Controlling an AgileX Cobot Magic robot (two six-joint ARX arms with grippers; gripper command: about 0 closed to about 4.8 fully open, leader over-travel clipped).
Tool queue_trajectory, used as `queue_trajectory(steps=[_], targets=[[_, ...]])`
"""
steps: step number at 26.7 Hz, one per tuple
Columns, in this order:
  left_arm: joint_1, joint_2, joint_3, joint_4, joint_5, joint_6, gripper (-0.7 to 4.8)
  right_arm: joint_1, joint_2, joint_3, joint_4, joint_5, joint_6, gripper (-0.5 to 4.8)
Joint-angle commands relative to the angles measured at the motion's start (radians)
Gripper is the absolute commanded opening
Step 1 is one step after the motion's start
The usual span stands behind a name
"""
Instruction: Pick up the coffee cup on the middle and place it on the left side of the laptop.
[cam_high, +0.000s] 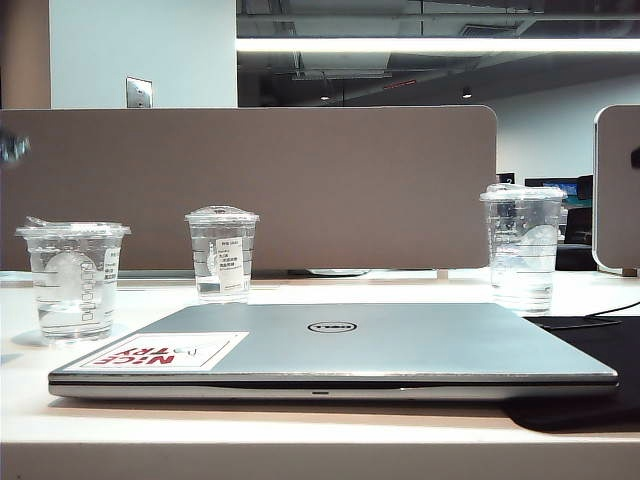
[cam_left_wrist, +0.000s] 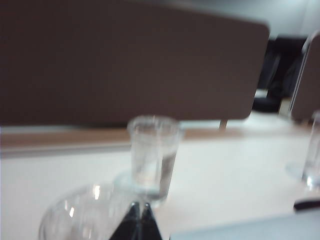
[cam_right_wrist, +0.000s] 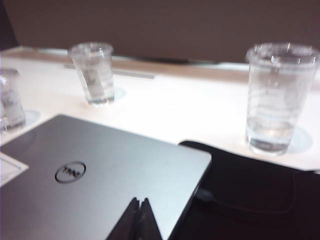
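Laptop (cam_high: 340, 345) nearest, coffee cup (cam_high: 73, 278) at its left, left pincer (cam_left_wrist: 139, 206) and right pincer (cam_right_wrist: 140, 201) closed, empty.

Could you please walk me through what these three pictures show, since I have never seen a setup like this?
This is a two-armed robot at a table. One picture comes from a fixed camera facing the table; the other two come from cameras on each arm's wrist.

On the table lies a closed silver laptop. The short coffee cup stands to its left, a domed-lid cup behind it, a taller cup at the right, and a black pad lies under the laptop's right end.

The left gripper hangs above the coffee cup's lid, shut and holding nothing. The right gripper hangs in front of the laptop, also shut and empty. Neither shows clearly in the fixed view.
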Motion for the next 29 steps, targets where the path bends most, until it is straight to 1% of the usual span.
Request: queue_trajectory(steps=[1, 8, 10, 12, 14, 16, 18, 19, 22, 25, 29], targets=[[0.0, -0.079, 0.003, 0.037, 0.003, -0.026, -0.06, -0.01, -0.04, -0.004, 0.014, 0.001, 0.0, -0.05], [0.0, -0.246, 0.003, 0.006, 0.021, -0.03, -0.06, -0.037, -0.052, -0.004, 0.018, 0.001, 0.0, -0.05], [0.001, -0.284, 0.003, -0.037, 0.02, -0.029, -0.06, -0.037, -0.052, -0.004, 0.018, 0.001, 0.0, -0.05], [0.001, -0.325, 0.003, -0.127, 0.002, -0.019, -0.06, -0.036, -0.052, -0.004, 0.018, 0.002, 0.0, -0.05], [0.001, -0.34, 0.003, -0.174, 0.006, -0.024, -0.06, -0.036, -0.052, -0.004, 0.018, 0.002, 0.0, -0.05], [0.001, -0.343, 0.003, -0.185, 0.028, -0.023, -0.06, -0.036, -0.052, -0.004, 0.018, 0.002, 0.0, -0.05], [0.001, -0.344, 0.003, -0.185, 0.027, -0.023, -0.06, -0.036, -0.052, -0.004, 0.018, 0.001, 0.0, -0.05], [0.001, -0.344, 0.003, -0.186, 0.01, -0.023, -0.06, -0.042, -0.052, -0.004, 0.018, 0.001, 0.0, -0.05], [0.001, -0.344, 0.003, -0.194, 0.002, -0.021, -0.06, -0.123, -0.052, -0.004, 0.018, -0.034, 0.0, -0.05], [0.001, -0.344, 0.003, -0.211, 0.002, -0.019, -0.06, -0.249, -0.052, -0.004, 0.018, -0.06, 0.0, -0.05], [0.001, -0.344, 0.003, -0.231, 0.002, -0.005, -0.06, -0.451, -0.052, -0.004, 0.018, -0.058, 0.0, -0.05]])
